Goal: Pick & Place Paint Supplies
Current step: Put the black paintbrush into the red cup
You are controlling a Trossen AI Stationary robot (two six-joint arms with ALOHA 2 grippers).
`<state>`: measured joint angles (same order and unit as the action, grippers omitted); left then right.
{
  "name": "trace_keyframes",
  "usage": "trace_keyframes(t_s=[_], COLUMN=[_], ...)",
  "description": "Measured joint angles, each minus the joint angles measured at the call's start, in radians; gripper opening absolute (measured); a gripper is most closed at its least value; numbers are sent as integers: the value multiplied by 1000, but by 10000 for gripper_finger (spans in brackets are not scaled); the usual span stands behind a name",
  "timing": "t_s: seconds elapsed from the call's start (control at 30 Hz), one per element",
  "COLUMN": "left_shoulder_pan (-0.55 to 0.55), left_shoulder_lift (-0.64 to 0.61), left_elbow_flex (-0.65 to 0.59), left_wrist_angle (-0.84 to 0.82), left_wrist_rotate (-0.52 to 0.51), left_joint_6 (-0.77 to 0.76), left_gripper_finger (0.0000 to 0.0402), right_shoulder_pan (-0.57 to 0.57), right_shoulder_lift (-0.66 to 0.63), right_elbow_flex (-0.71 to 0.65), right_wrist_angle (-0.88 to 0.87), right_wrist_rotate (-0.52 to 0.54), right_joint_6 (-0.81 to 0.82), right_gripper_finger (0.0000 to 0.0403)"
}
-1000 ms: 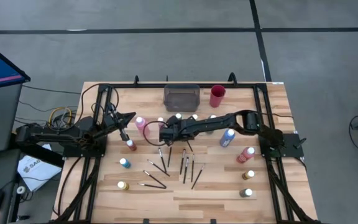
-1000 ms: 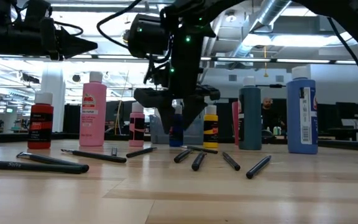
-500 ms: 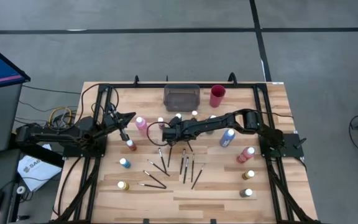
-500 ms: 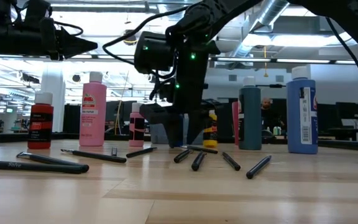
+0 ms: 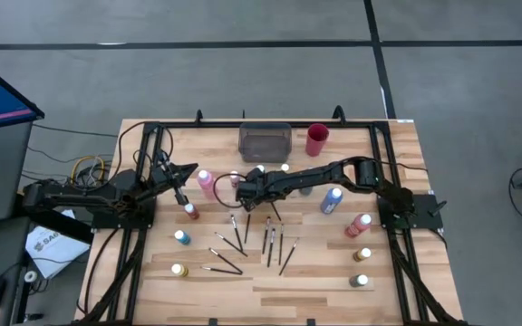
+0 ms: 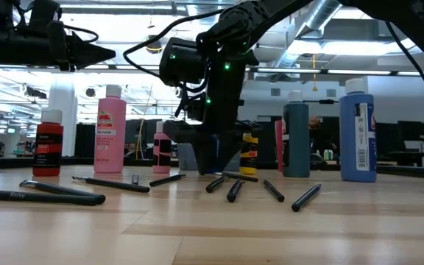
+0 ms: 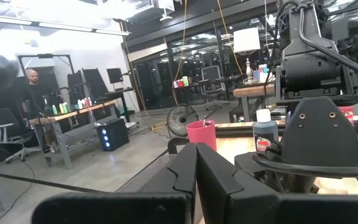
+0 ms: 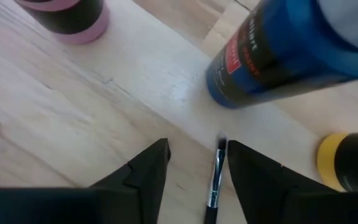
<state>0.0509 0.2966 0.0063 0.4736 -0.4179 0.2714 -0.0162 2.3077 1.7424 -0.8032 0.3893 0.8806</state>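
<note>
My right gripper (image 5: 240,193) is open and points down close above the table (image 6: 216,165). In its wrist view (image 8: 197,146) a thin dark brush (image 8: 214,186) lies flat on the wood between the two fingers, touching neither. A blue bottle (image 8: 291,50), a pink bottle (image 8: 67,15) and a yellow bottle (image 8: 347,163) stand just beyond it. Several more brushes (image 5: 268,240) lie on the table's middle. My left gripper (image 5: 188,170) is shut and empty, held above the table's left part (image 7: 195,168).
A grey tray (image 5: 265,141) and a red cup (image 5: 316,139) stand at the far edge. Bottles stand scattered: pink (image 5: 205,181), red (image 5: 190,211), blue (image 5: 181,237) and yellow (image 5: 179,270) on the left, large blue (image 5: 331,201), red (image 5: 359,225) and others on the right.
My right gripper has come down toward the table among the bottles, fingers still open, and now stands low over the brush.
</note>
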Motion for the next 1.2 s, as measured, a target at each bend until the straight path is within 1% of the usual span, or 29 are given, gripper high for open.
trace_keyframes(t_s=[0.3,0.53,0.77,0.87,0.97,1.2], left_shoulder_pan=[0,0,0,0,0,0], left_shoulder_lift=[0,0,0,0,0,0], left_elbow_flex=[0,0,0,0,0,0], left_wrist_angle=[0,2,6,6,7,8], left_wrist_rotate=[0,0,0,0,0,0], left_joint_6=[0,0,0,0,0,0], left_gripper_finger=[3,3,3,3,3,3], right_shoulder_pan=[-6,-6,14,26,46,71], right_shoulder_lift=[0,1,-6,-24,-47,-124], right_elbow_flex=[1,1,-1,-6,-8,-4], right_wrist_angle=[6,2,7,-11,-27,-32], right_wrist_rotate=[-46,-72,-66,-96,-103,-63], right_joint_6=[-5,-14,0,10,17,19], right_gripper_finger=[90,9,2,1,0,0])
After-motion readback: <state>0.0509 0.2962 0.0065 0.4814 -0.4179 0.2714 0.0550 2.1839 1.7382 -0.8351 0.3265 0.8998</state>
